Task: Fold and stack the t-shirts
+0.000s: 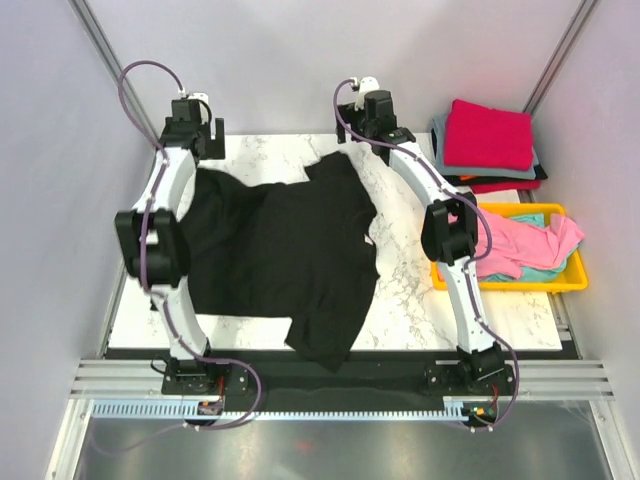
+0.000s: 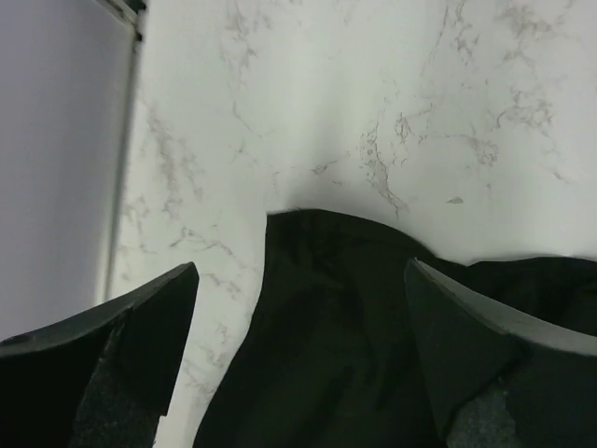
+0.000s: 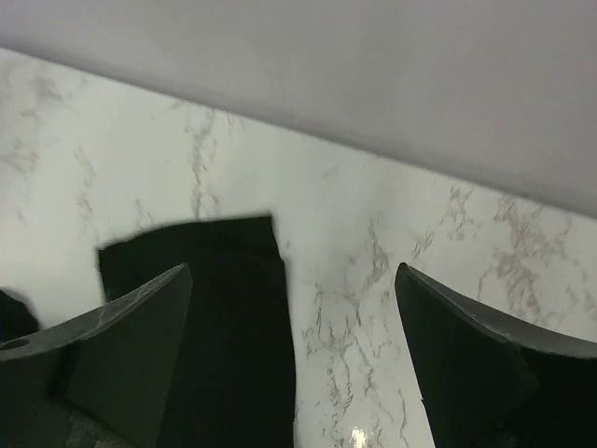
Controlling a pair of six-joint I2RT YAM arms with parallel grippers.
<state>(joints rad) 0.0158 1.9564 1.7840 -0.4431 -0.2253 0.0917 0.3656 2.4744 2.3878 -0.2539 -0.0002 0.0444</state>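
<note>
Seemingly flattening the black cotton t-shirt (image 1: 290, 260) lying mid-frame on the white marbled worktop (image 1: 400, 300); left and right jaws hanging spread, empty, above its upper edge. Likely needing sleeve-side pinching next.

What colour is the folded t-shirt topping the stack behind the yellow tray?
Red. The folded red cotton t-shirt shows best in the top external view.

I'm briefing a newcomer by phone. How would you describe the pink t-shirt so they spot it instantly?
At the right edge of the marble table sits a yellow tray. The pink t-shirt lies crumpled in it, over a teal t-shirt. Unlike the red t-shirt folded on the stack behind, it is unfolded.
</note>
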